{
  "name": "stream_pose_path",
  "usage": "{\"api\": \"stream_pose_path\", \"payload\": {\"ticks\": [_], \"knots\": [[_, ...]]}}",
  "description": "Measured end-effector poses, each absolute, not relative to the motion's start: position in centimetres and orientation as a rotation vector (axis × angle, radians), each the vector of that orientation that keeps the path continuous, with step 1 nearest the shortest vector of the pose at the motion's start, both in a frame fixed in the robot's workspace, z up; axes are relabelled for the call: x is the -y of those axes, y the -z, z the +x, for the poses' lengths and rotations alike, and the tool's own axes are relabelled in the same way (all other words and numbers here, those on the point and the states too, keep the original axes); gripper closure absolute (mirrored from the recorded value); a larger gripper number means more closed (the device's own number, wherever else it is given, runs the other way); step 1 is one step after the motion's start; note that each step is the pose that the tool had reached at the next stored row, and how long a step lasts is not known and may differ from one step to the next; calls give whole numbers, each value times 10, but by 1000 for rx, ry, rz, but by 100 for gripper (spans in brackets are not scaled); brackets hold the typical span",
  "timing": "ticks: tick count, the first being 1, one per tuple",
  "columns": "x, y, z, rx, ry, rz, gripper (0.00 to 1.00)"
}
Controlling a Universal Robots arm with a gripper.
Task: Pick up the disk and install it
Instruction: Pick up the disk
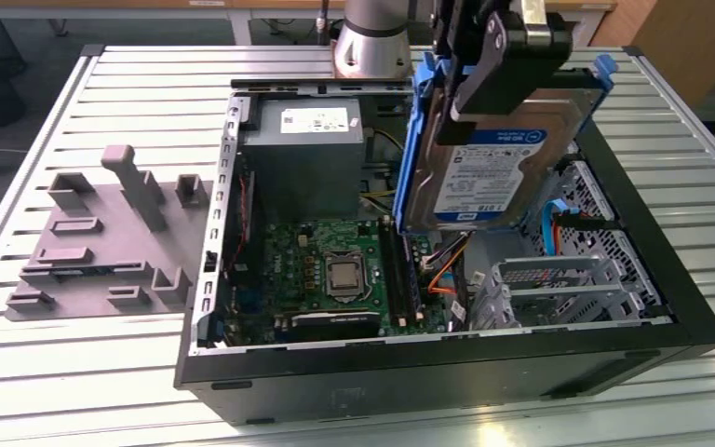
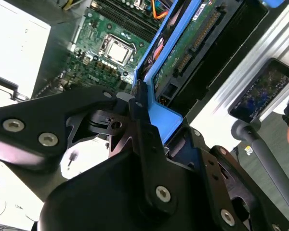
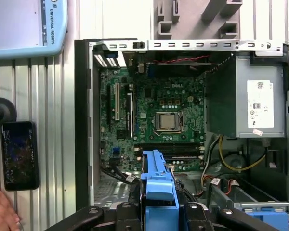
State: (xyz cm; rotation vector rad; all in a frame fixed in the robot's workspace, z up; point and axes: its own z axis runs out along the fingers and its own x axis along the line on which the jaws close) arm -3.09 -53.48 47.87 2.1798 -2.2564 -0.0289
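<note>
Robot gripper (image 1: 501,70) holding the disk (image 1: 488,154) above an open computer case (image 1: 457,358) on a slatted metal table (image 1: 109,84).

The pale grey table carries a grey moulded fixture (image 1: 103,233) at the exterior view's left of the case. Inside the case sit a green motherboard (image 1: 332,270), a grey power-supply box (image 1: 302,154) and a metal drive cage (image 1: 550,279). The gripper's jaws are clamped on the disk's blue carrier, held upright over the case. In the first wrist view, a phone (image 3: 19,154) and a person's hand (image 3: 1,211) lie beside the case.
</note>
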Motion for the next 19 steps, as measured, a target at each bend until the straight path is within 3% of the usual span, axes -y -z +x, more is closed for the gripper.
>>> {"api": "stream_pose_path", "payload": {"ticks": [9, 19], "knots": [[560, -477, -31, 2256, 29, 2180, 64], [561, -474, -2, 2256, 29, 2180, 64]]}}
